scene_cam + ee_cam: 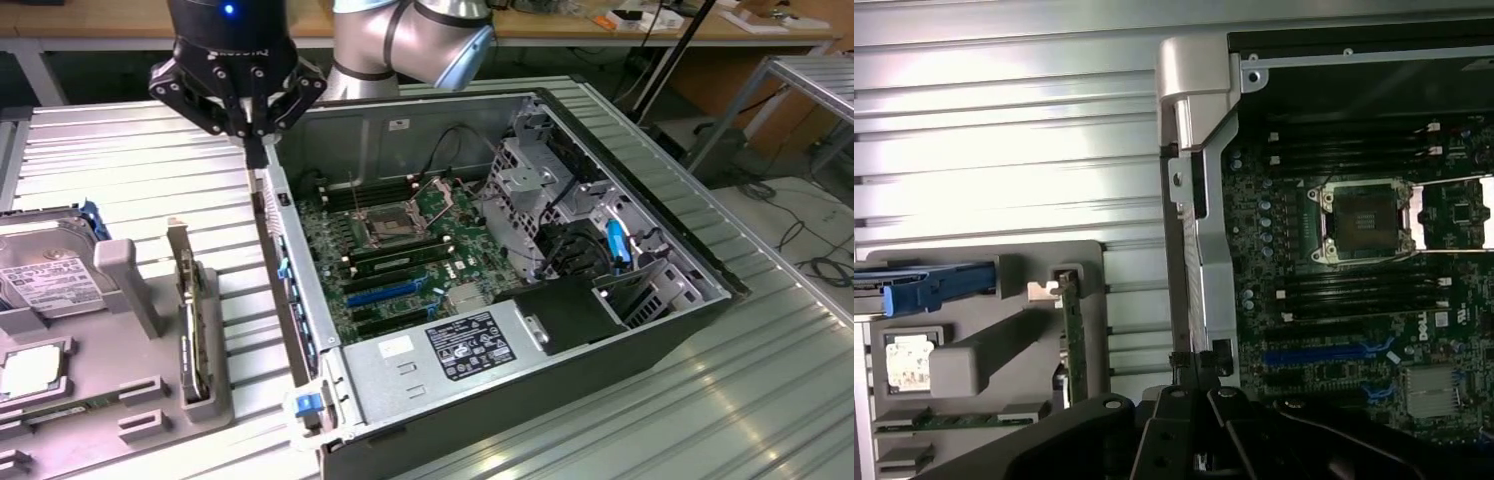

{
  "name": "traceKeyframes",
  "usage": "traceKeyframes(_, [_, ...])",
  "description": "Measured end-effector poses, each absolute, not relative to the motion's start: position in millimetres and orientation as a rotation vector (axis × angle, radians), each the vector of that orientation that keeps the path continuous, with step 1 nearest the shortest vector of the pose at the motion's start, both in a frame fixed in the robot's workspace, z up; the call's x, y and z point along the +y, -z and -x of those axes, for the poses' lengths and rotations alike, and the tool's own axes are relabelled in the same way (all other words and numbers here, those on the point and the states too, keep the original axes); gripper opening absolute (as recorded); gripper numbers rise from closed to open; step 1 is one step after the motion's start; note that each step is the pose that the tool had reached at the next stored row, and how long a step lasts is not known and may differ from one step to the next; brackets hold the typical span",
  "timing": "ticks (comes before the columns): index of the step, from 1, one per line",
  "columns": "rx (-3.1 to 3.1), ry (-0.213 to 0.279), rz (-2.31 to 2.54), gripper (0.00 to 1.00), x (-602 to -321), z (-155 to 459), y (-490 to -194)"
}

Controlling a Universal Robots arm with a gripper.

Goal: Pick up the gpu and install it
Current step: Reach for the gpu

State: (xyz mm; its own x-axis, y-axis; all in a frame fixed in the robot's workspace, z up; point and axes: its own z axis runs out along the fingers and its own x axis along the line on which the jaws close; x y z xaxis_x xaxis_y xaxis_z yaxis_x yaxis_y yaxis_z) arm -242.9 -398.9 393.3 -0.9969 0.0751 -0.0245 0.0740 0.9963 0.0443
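The gpu (pixel 196 330) stands on edge in a slot of the grey parts holder (pixel 127 400), its silver bracket rising at the far end. In the wrist view the gpu (pixel 1074 345) appears as a thin green edge in that holder (pixel 984 350). My gripper (pixel 251 150) hangs above the rear wall of the open computer case (pixel 287 250), with the holder off to one side and the motherboard (pixel 400 250) to the other. Its fingers are shut together and hold nothing. The gripper (pixel 1196 385) is apart from the gpu.
A silver hard drive (pixel 47 280) with a blue clip, a processor (pixel 30 372) and a memory stick (pixel 60 410) share the holder. Inside the case are blue card slots (pixel 380 295), the drive cage (pixel 534 190) and the power supply (pixel 447 350). Ribbed metal table (pixel 147 160) surrounds everything.
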Motion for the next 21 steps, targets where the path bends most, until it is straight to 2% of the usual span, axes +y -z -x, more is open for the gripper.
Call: traceKeyframes(21, [3.113, -0.068, -0.116, 0.11, -399, 272, -393])
